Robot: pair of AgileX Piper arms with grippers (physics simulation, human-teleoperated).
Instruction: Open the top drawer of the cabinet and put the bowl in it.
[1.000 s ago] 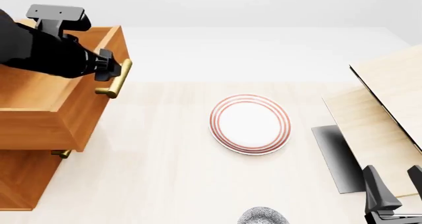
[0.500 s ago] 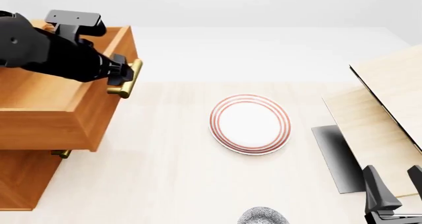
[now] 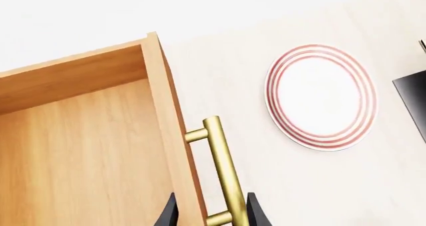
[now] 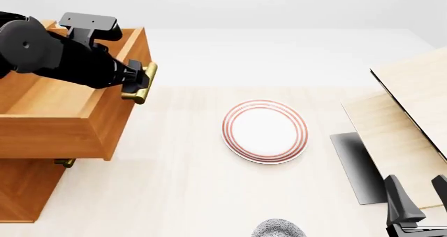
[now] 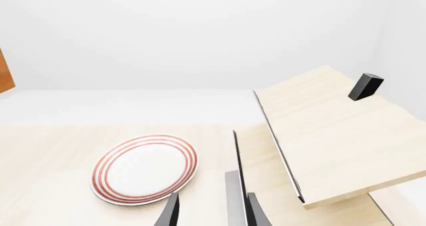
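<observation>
The orange-brown cabinet (image 4: 24,187) stands at the left. Its top drawer (image 4: 49,116) is pulled out and shows an empty inside, also seen in the left wrist view (image 3: 80,151). My left gripper (image 4: 137,79) is open astride the drawer's front and brass bar handle (image 4: 142,83); in the left wrist view the gripper (image 3: 211,217) has a finger on each side of the handle (image 3: 223,171). The speckled bowl (image 4: 279,229) sits at the near table edge, partly cut off. My right gripper (image 4: 419,203) is open and empty at the near right, to the bowl's right; it also shows in its own wrist view (image 5: 211,213).
A white plate with red rings (image 4: 265,131) lies mid-table, right of the drawer. A pale light-wood box (image 4: 412,111) with an open lid stands at the right, a dark flat panel (image 4: 356,166) beside it. A lower drawer's handle (image 4: 65,162) peeks out under the top drawer.
The top drawer has slid farther out of the cabinet, toward the plate, with my left gripper moving along on its handle. The right arm has not moved.
</observation>
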